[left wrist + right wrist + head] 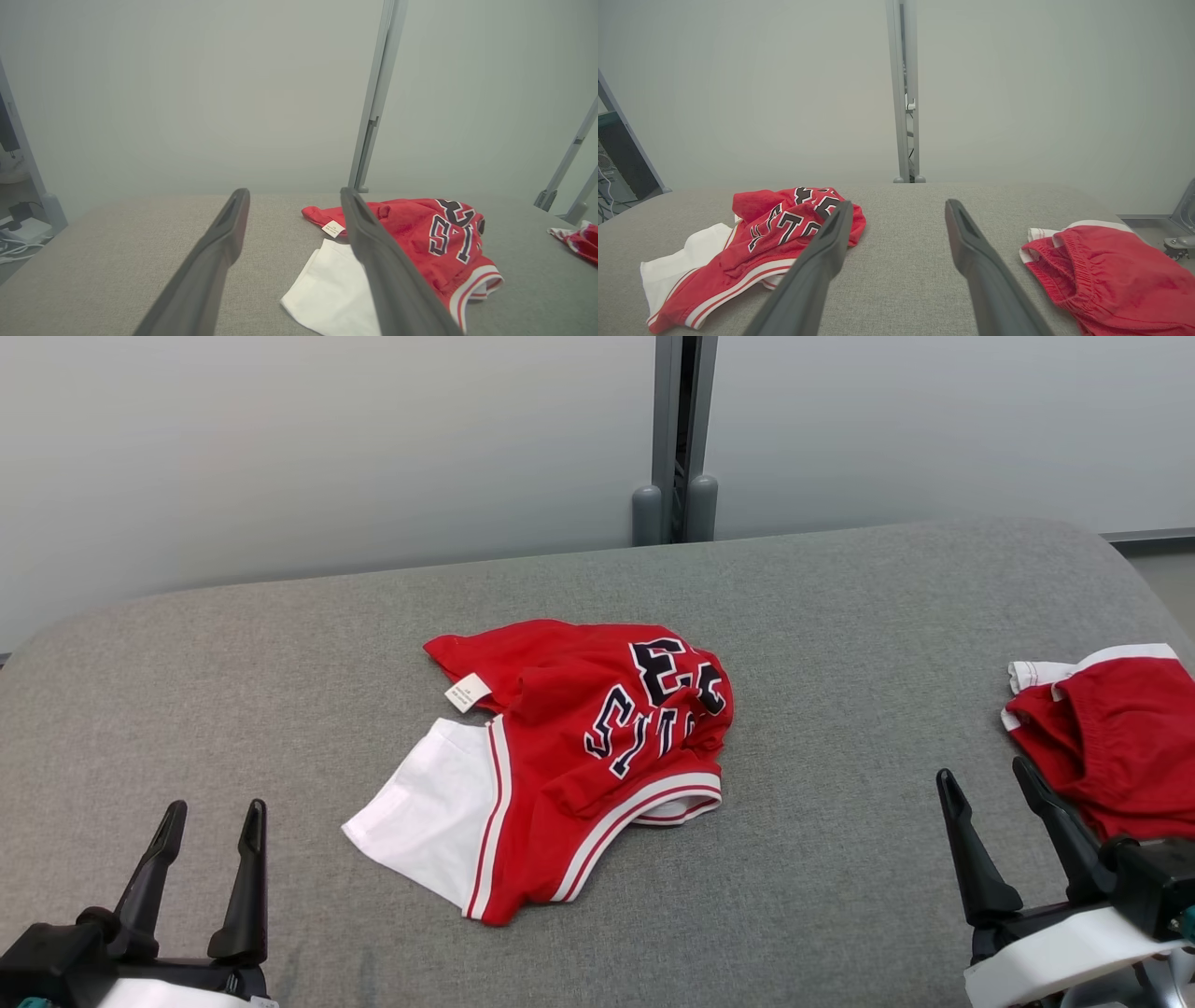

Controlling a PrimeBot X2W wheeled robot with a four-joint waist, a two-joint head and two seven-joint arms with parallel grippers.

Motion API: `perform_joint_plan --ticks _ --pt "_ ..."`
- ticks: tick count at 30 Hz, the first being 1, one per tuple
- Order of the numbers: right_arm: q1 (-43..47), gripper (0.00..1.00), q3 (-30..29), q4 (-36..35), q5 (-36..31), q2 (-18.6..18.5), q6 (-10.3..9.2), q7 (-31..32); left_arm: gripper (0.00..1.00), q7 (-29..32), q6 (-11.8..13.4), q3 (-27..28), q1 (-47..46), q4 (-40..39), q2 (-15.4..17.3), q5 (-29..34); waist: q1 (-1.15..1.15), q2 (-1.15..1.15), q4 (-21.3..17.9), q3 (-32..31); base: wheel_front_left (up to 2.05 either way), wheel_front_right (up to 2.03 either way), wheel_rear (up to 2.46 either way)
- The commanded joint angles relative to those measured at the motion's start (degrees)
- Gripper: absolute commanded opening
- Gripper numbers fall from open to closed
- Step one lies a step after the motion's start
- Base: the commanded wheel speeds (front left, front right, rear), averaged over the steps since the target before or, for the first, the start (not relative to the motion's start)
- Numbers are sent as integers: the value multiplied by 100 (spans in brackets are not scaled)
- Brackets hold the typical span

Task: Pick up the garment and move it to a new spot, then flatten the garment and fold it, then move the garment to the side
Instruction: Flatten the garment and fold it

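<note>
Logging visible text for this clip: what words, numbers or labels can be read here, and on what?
"S", "T", "3": dark, white-edged characters on the crumpled red garment; others beside them are creased and unreadable.
White tag on it: print too small to read.
Second red garment: no text visible.

Left gripper (294, 192) hangs with its fingers (219, 242) spread wide, just short of the crumpled red garment (420, 233) on the grey padded surface (117, 261). One finger crosses the garment's white panel. A white tag (333, 228) lies on the garment's red edge. A grey post (373, 116) stands behind the garment, and another red cloth (577, 240) lies well to its right.
</note>
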Motion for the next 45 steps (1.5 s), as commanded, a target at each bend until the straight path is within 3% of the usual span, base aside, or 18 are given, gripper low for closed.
perform_joint_plan --ticks 1,14,19,24,32,37,45 --pt "2 100 -6 11 27 -7 -2 39 100 -2 6 6 -81 13 39 -20 0 0 0 11 0 0 0" --pt "-90 100 60 -44 -22 -17 -2 61 100 -29 50 -17 -169 9 79 -32 0 0 85 151 0 0 0" --pt "-326 100 506 -120 -41 -140 -2 157 100 -61 37 -24 -321 -41 94 -34 0 0 174 421 0 0 0" --pt "-676 100 1264 -122 -107 -371 -2 343 100 -99 -23 -107 -641 0 67 6 0 0 399 778 0 0 0" --pt "-2107 100 3394 422 250 -836 -2 883 100 -265 -197 -334 -1294 278 -91 18 0 0 942 1348 0 0 0" --pt "-3475 100 4724 1332 582 -951 -2 1148 100 -405 -370 -565 -1799 553 -299 52 0 0 1450 1726 0 0 0" --pt "-4826 100 6119 2741 1089 -873 -2 1239 100 -529 -560 -653 -2282 946 -540 97 0 0 1941 2011 0 0 0"
